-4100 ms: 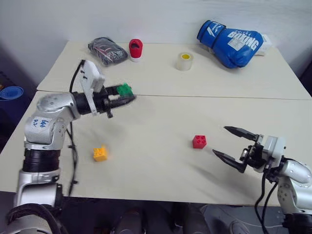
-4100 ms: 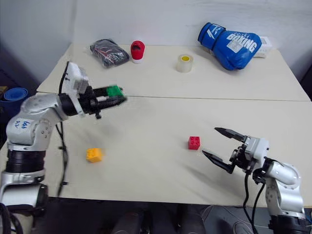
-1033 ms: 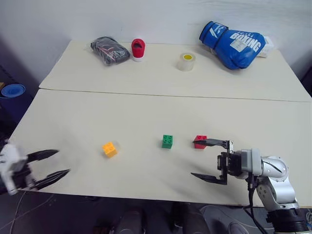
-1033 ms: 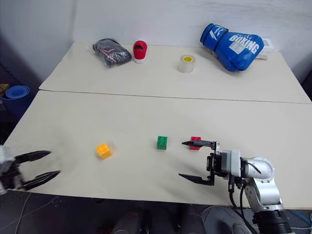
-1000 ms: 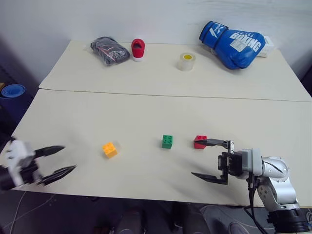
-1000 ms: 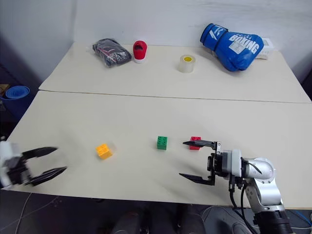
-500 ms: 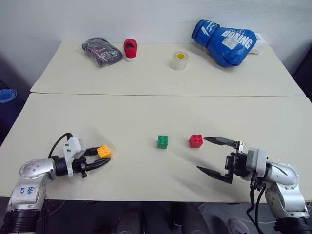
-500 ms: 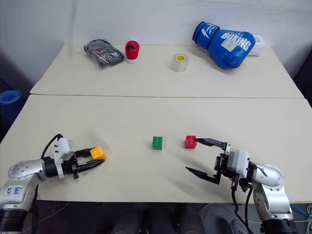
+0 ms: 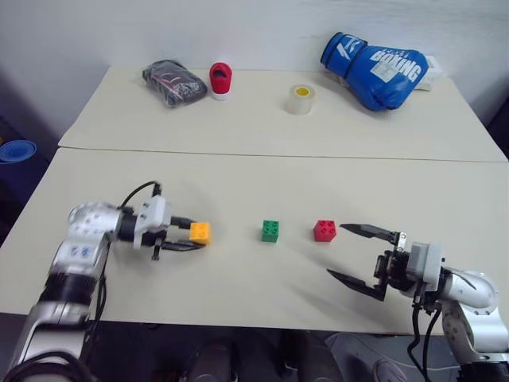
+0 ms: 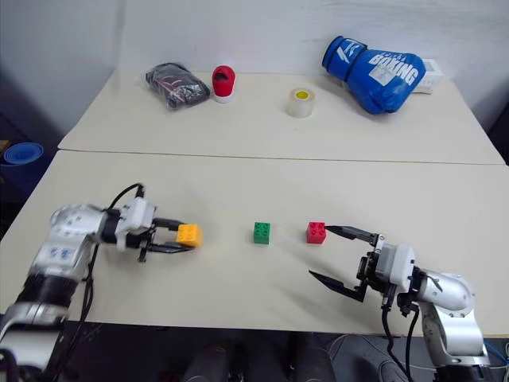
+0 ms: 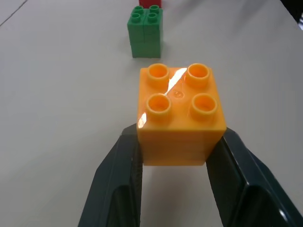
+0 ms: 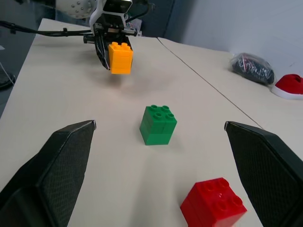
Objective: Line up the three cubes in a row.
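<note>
My left gripper (image 9: pixel 195 235) is shut on the yellow-orange cube (image 11: pixel 180 113), its black fingers (image 11: pixel 118 189) pressed to the cube's two sides. The cube hangs just above the table, left of the green cube (image 9: pixel 270 231). The red cube (image 9: pixel 324 230) sits right of the green one, and both rest on the table at about the same depth. From the left wrist view the green cube (image 11: pixel 146 29) lies straight ahead, with the red cube behind it. My right gripper (image 9: pixel 336 250) stands open near the front edge, just right of the red cube, holding nothing.
Along the back of the far table (image 9: pixel 398 127) lie a black bundle (image 9: pixel 175 81), a red-and-white cylinder (image 9: pixel 220 79), a yellow tape roll (image 9: pixel 301 99) and a blue boxing glove (image 9: pixel 374 60). A seam (image 9: pixel 278 155) runs between the two tables.
My left gripper came in from the near left edge, shut on the yellow-orange cube and carried it right toward the green cube. The right gripper stayed open and nearly still.
</note>
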Robot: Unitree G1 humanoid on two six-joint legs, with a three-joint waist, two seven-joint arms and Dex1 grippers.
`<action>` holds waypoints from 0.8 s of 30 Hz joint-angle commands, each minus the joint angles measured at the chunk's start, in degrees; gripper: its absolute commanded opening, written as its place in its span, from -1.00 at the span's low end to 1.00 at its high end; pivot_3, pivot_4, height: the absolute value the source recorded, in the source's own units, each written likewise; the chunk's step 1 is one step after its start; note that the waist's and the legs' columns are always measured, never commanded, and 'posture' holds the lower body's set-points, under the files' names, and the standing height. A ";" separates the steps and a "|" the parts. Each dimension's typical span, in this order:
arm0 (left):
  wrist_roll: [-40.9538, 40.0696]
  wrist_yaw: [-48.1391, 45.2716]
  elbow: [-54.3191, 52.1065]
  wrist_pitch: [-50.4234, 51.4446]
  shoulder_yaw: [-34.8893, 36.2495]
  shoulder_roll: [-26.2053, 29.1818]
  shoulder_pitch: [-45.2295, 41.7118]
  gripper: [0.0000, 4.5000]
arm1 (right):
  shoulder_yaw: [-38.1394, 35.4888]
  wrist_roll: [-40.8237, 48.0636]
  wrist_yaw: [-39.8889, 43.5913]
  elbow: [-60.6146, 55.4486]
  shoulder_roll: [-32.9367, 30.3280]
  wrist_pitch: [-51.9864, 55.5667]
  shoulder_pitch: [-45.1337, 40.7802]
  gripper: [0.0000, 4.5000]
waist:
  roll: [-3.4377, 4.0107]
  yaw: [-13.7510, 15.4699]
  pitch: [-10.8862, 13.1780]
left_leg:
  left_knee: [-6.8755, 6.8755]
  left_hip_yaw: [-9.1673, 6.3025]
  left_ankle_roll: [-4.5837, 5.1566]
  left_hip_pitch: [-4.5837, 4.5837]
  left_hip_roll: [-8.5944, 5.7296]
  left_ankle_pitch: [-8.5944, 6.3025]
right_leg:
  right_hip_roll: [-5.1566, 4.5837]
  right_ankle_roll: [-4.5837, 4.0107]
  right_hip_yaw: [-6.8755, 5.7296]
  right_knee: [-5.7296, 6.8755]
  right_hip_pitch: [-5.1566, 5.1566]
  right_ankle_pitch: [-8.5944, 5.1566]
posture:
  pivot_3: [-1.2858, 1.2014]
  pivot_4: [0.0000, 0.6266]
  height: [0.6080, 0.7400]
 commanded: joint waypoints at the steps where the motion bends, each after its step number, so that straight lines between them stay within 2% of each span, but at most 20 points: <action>1: 3.33 -1.49 11.92 -6.41 -2.36 -3.36 -6.23 -0.34 | -2.10 0.92 -1.28 -1.52 -0.56 0.13 0.43 1.00 | -0.03 -0.07 -0.01 | 0.01 0.03 0.01 -0.02 0.02 0.01 | 0.05 0.03 0.01 -0.03 -0.01 0.02 | 0.03 -0.52 1.00; 6: 4.62 -5.32 21.53 -9.51 -3.77 -7.09 -11.15 -0.34 | -3.42 0.78 -3.28 -3.99 -0.68 0.41 3.60 1.00 | -0.06 -0.39 0.01 | -0.03 0.25 0.03 -0.06 0.07 -0.02 | 0.16 0.05 -0.02 -0.10 -0.14 0.03 | 0.03 -0.52 1.00; 14: 6.43 -6.16 27.29 -12.64 -4.20 -6.99 -13.21 -0.34 | -4.77 0.77 -4.56 -4.54 -0.99 0.35 5.52 1.00 | -0.08 -0.32 0.02 | 0.03 0.25 0.05 0.00 0.10 -0.01 | 0.11 0.07 0.07 -0.01 -0.12 0.04 | 0.03 -0.52 1.00; 16: 6.54 -7.01 27.83 -11.48 -3.98 -5.91 -13.44 -0.02 | -4.53 0.69 -4.41 -3.59 -0.85 0.37 4.97 1.00 | -0.08 -0.30 0.02 | 0.03 0.23 0.05 -0.01 0.09 -0.02 | 0.11 0.07 0.09 -0.01 -0.12 0.04 | 0.03 -0.52 1.00; 20: 4.91 -6.40 25.83 -11.45 -2.04 -4.14 -12.78 0.49 | -4.09 0.75 -3.35 -1.49 -1.26 0.51 2.67 1.00 | -0.08 -0.40 0.02 | 0.03 0.22 0.05 -0.01 0.10 -0.01 | 0.11 0.06 0.10 0.00 -0.12 0.04 | 0.03 -0.52 1.00; 24: 0.49 -6.52 17.44 -6.48 1.53 0.56 -8.88 0.99 | -4.60 1.76 -0.11 1.57 -3.38 1.27 -0.92 1.00 | -0.08 -0.77 0.02 | 0.03 0.19 0.05 -0.02 0.12 -0.01 | 0.09 0.06 0.15 0.00 -0.13 0.04 | 0.03 -0.52 1.00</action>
